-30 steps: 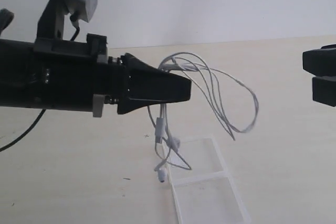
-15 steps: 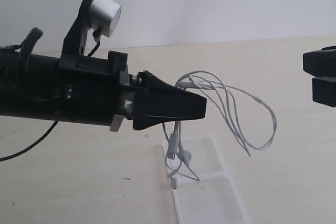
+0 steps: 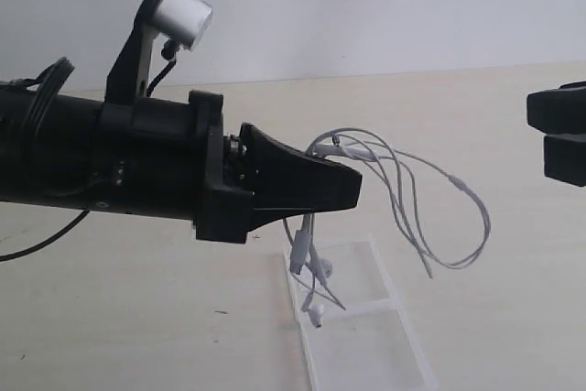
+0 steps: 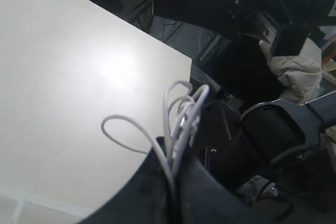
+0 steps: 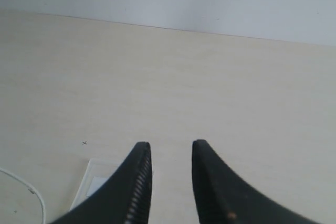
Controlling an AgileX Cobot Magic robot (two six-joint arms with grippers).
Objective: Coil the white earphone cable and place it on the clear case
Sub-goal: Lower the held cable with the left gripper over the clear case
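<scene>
white earphone cable [image 3: 299, 250]: loose loops hanging aloft, earbuds [image 3: 317, 315] dangling low over clear case [image 3: 366, 354]; case flat, opened out.

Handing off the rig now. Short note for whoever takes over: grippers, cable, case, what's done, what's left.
Left gripper: shut on the white earphone cable, holding its gathered loops in the air.
Right gripper: open, empty, off to the right.
Clear case: flat on the table, under the hanging cable; the earbuds dangle over its far half, contact unclear.
Done: cable bunched into loose loops and lifted.
Left: lower the bundle onto the case and release; the loops look loose, so they may need tidying.
</scene>
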